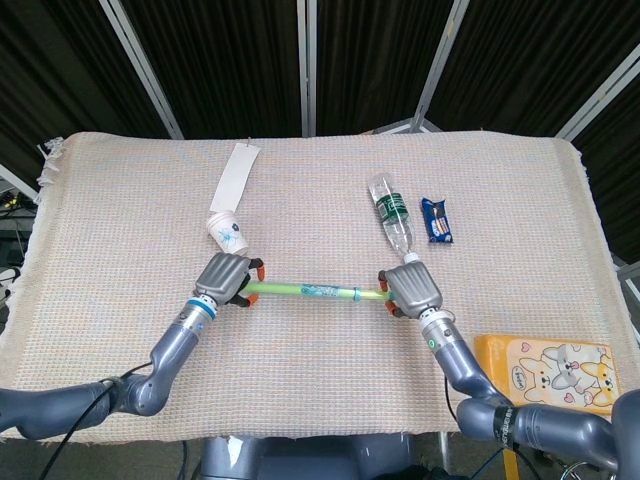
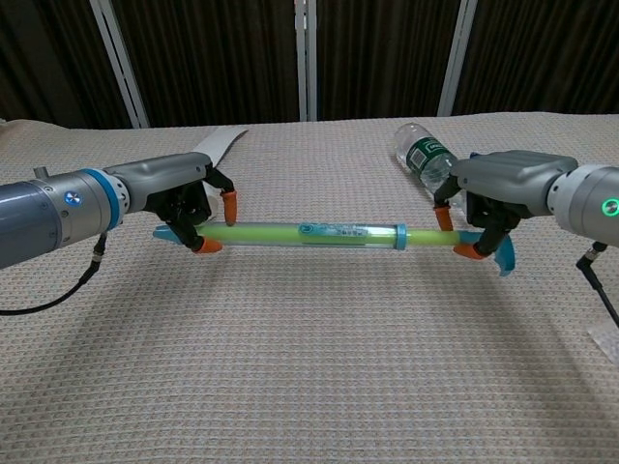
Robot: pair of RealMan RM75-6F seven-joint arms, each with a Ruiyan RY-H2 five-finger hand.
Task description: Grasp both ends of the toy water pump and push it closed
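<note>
The toy water pump [image 2: 319,233] hangs level above the cloth, spanning both hands. The left hand [image 2: 189,203] grips one end, the right hand [image 2: 488,198] the other. Beyond the right hand lies a bottle [image 1: 391,217].

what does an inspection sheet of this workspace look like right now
surface: beige woven cloth covering the table
job's things: clear tube toy water pump with green plunger, held level above the cloth
clutter: white paper cup; clear plastic bottle; blue snack packet; yellow cartoon box; white paper strip
robot hands: left robot hand and right robot hand each grip a pump end
cables: black cable at left arm
surroundings: dark curtains
</note>
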